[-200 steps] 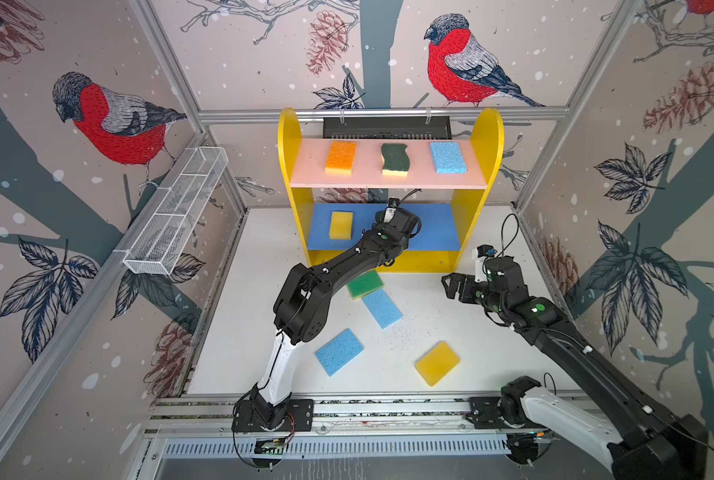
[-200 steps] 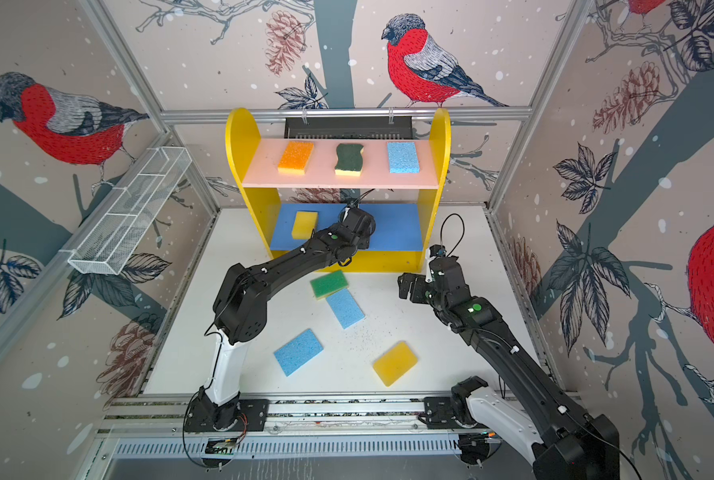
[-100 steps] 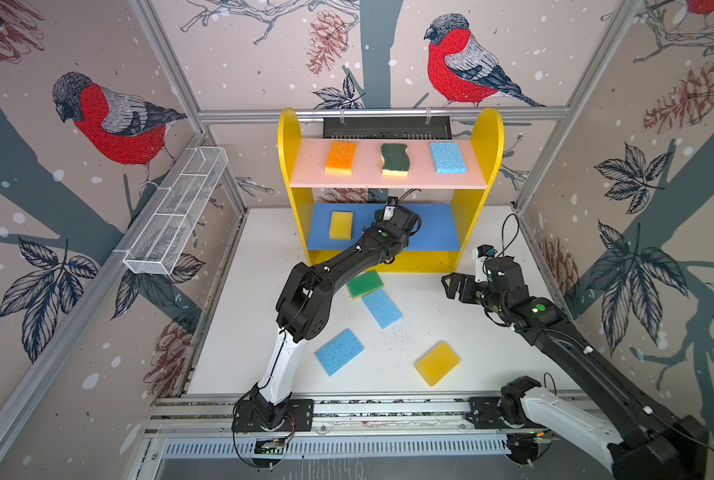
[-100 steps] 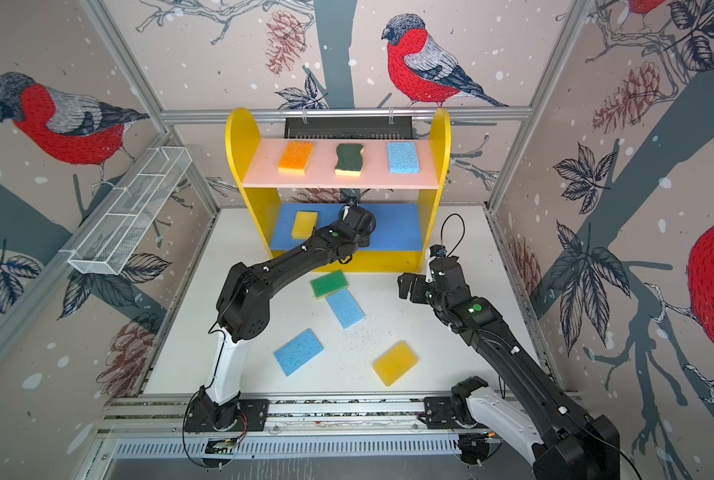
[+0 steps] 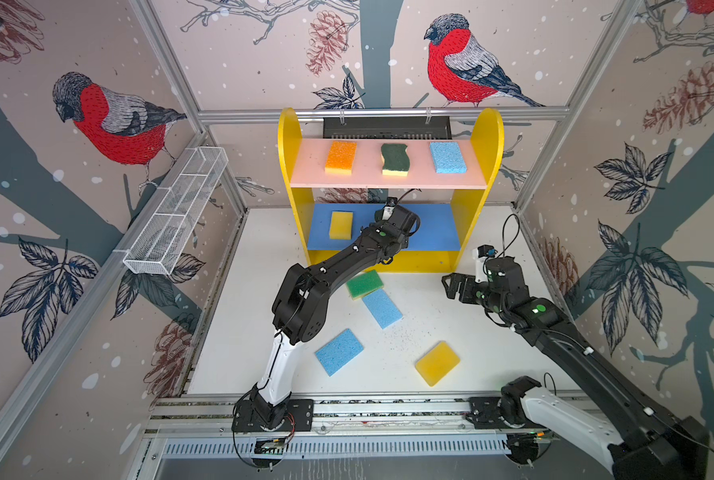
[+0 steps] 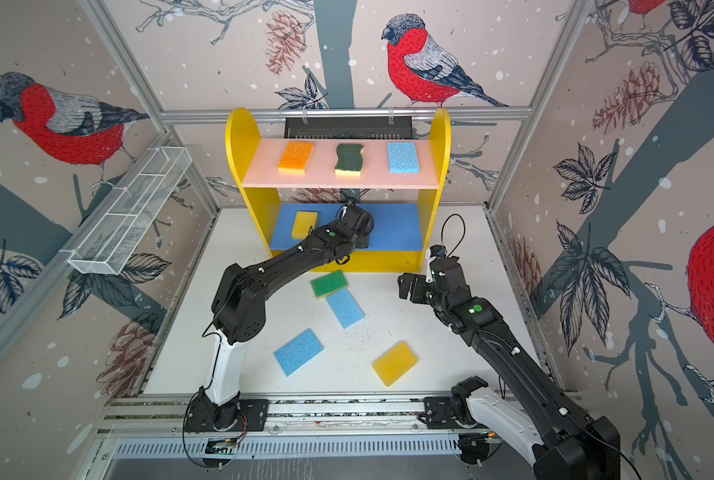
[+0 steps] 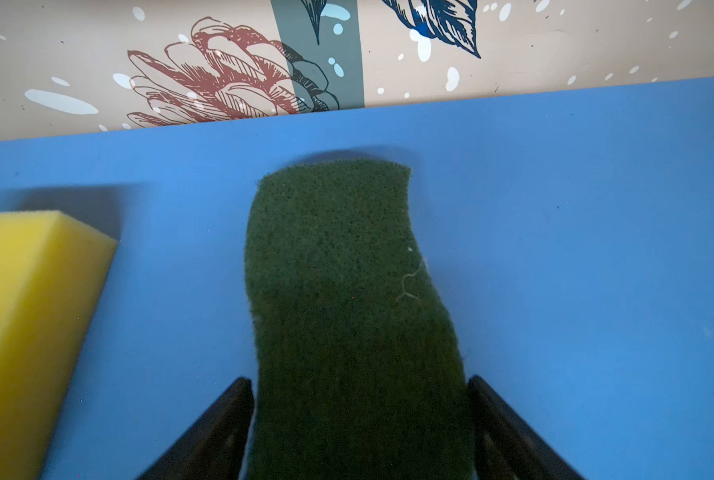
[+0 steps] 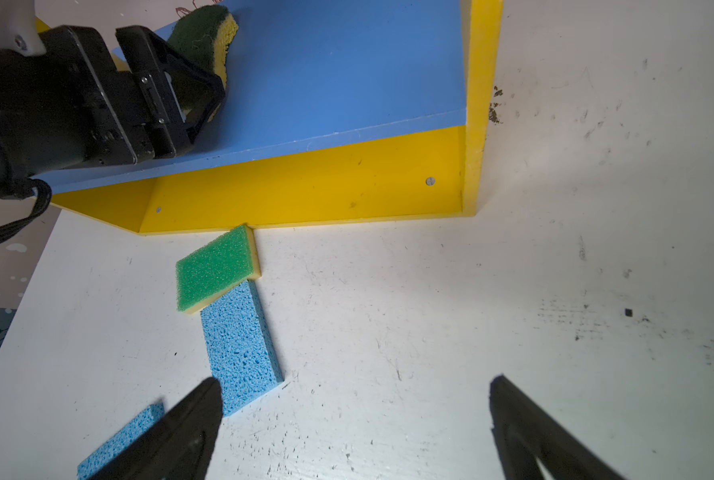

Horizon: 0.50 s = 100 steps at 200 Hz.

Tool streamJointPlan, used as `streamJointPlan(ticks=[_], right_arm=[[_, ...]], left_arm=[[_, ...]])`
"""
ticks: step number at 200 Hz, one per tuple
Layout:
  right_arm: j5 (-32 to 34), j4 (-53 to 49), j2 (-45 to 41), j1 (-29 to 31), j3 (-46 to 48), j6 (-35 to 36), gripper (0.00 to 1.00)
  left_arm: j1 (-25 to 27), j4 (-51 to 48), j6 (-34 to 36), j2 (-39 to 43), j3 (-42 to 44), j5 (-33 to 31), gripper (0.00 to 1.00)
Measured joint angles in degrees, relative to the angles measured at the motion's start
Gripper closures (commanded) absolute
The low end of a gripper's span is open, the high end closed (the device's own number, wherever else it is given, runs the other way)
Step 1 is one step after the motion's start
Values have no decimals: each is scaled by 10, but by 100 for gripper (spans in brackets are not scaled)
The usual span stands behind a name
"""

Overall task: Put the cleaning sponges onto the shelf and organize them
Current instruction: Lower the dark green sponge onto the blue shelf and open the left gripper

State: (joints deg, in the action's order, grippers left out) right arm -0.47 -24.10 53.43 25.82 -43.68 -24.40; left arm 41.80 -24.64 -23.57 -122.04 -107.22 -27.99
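Vs a second ago: left gripper nudged deeper into shelf; fingers released, flanking scourer lying mid-frame on blue board. Right gripper unchanged, spread wide, empty.

Shelf yellow, its upper board pink, middle board blue — the wavy scourer dark green over yellow.

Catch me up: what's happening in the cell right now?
The left gripper reaches into the shelf, jaws either side of a wavy scourer lying on the blue board beside a yellow sponge; whether they grip it is unclear. The pink board holds an orange sponge, a second scourer and a light blue sponge. The right gripper hangs open and empty over the table, where a green sponge, two blue sponges and a second yellow sponge lie.
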Motion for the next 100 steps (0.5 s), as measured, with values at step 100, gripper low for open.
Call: streamJointPlan(ticks=[100], right_arm=[[1, -1, -7, 0, 1, 0, 0]], left_arm=[[8, -1, 11, 69, 41, 12, 19]])
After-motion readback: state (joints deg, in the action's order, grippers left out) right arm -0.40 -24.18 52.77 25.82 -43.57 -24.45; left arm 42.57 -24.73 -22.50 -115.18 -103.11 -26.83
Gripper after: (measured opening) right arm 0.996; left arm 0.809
